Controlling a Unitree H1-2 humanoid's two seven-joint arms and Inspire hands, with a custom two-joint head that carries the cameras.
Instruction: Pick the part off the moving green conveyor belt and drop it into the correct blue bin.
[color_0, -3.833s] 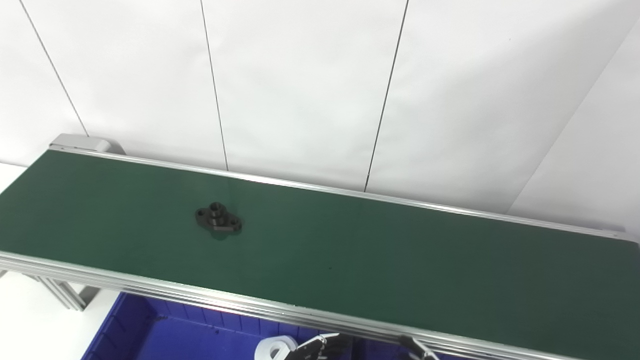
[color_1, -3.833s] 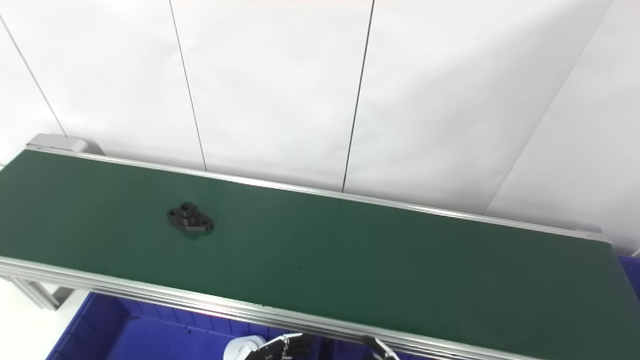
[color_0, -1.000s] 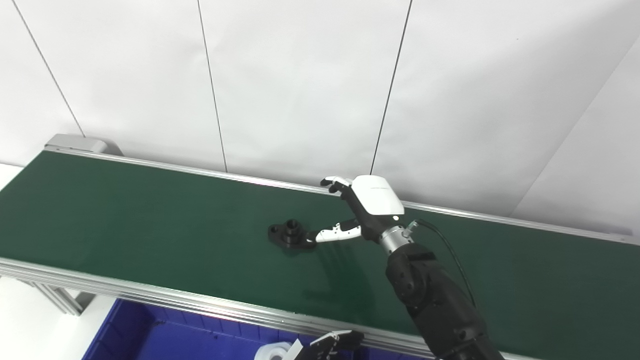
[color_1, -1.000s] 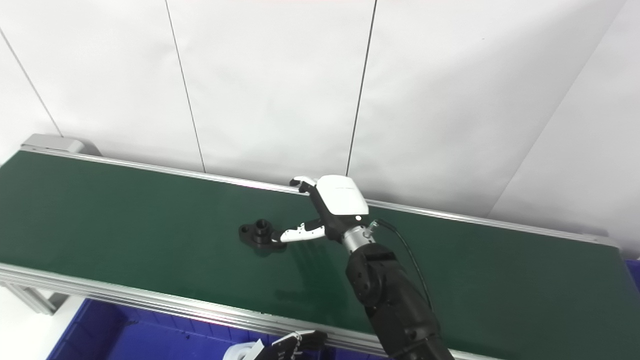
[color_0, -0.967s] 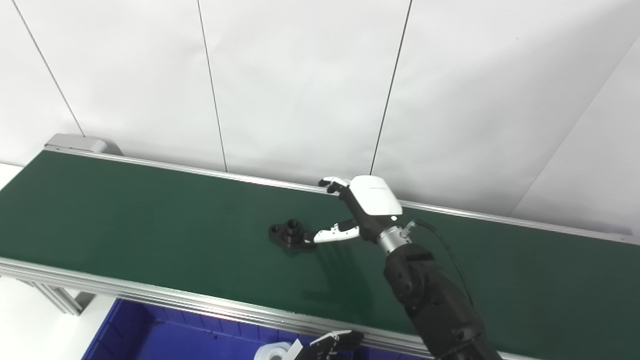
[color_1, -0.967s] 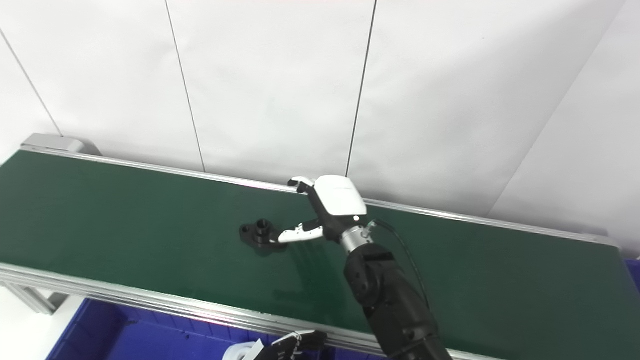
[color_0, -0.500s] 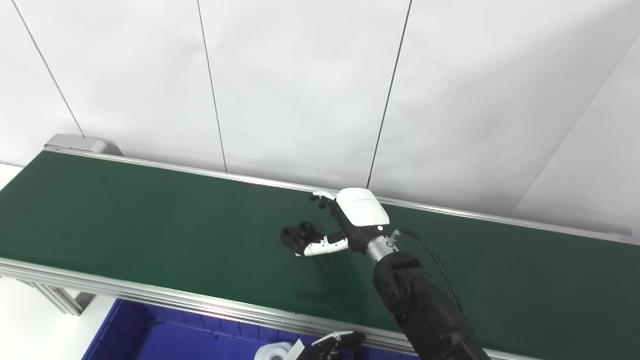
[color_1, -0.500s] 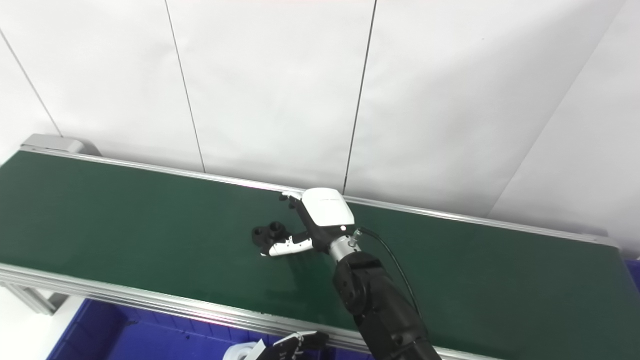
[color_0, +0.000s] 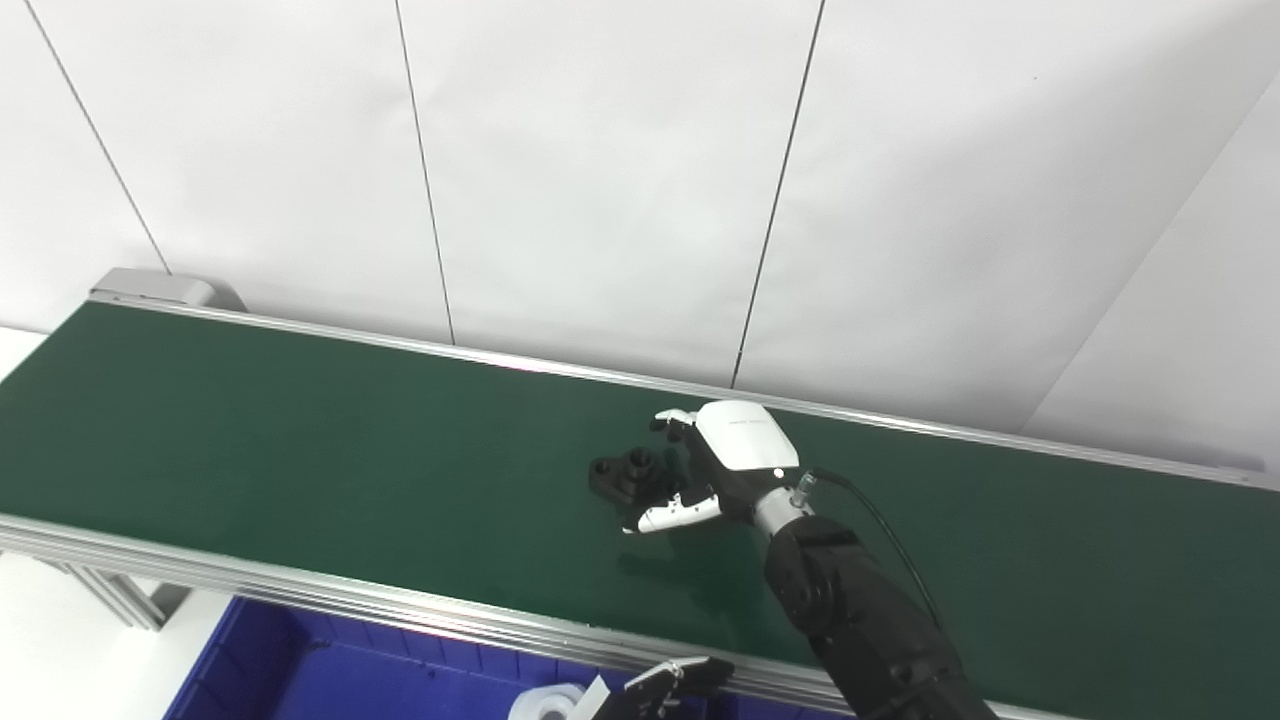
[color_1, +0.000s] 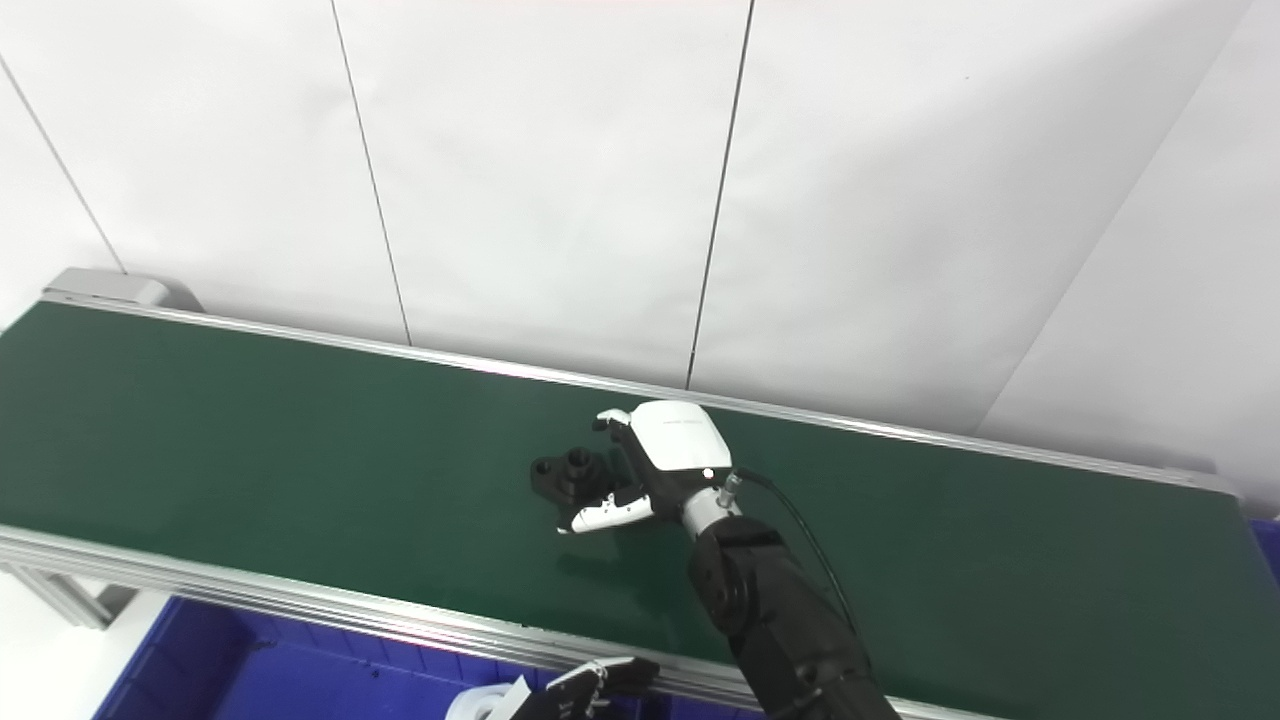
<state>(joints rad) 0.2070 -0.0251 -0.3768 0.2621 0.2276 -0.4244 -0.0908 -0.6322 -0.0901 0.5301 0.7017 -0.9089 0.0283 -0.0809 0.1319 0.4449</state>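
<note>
Nearest the camera, below the near rail of the conveyor belt (color_0: 300, 450), a blue bin (color_0: 330, 680) is seen at the bottom edge of the view. A white ring-shaped piece (color_0: 545, 703) lies in it, cut off by the frame. Just beside that piece, under the belt's near rail, the left hand (color_0: 655, 690) is partly visible; only its dark fingers with pale tips show, and whether they are spread or closed cannot be told.

From the lower right, the black forearm of the right arm is carried up over the belt's near rail and across the green surface. A thin black cable is looped along the wrist. At mid-belt the right hand (color_0: 715, 470) is placed with its white back turned upward. Its thumb is laid along the near side of the part (color_0: 628, 476), and its fingers (color_0: 672, 420) are curled over the far side, so the part is bracketed between them. The fingers are only partly closed, and whether a firm grip has been made cannot be told.

The part is a black flanged piece with a raised hub; it rests on the green belt, about midway between the near and far rails.

Beyond the belt's far rail, a white panelled wall (color_0: 600, 180) with thin dark seams is seen.
</note>
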